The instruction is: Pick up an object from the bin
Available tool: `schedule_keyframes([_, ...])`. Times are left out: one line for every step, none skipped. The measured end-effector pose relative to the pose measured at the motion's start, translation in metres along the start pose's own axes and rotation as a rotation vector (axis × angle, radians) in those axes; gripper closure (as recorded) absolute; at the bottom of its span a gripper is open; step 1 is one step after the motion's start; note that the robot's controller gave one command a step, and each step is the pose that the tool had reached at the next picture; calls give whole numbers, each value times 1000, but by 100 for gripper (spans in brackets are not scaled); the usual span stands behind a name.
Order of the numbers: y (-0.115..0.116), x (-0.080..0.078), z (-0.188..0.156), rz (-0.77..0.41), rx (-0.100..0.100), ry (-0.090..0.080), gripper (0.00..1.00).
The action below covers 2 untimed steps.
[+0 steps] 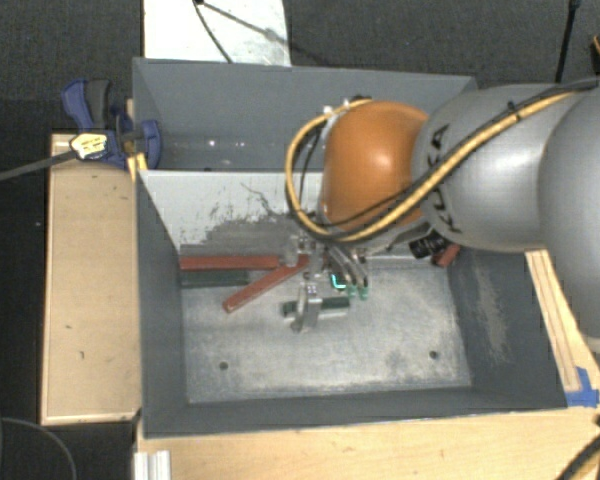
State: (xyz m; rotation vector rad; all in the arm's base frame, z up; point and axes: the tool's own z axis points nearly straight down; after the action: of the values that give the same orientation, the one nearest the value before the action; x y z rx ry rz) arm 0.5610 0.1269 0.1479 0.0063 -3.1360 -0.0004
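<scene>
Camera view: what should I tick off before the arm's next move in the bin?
1. Gripper low inside the bin: ok.
2. Small grey piece lies right under it: ok.
3. Piece actually gripped: cannot tell.
4. Slanted reddish-brown stick clear of the gripper: not ok, its upper end runs up close to it.
5. Gripper well apart from the bin's walls: ok.

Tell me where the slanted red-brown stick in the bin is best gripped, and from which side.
Grip the slanted red-brown stick on its lower-left half, probably from straight above, closing across its narrow width. It lies flat, and that end has bare floor around it, while its upper end nears the level red-brown stick.
</scene>
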Motion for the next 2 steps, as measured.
schedule_keyframes([-50, 13, 36, 39, 2, -3, 0])
schedule_keyframes([-76, 13, 79, -169, 1, -4, 0])
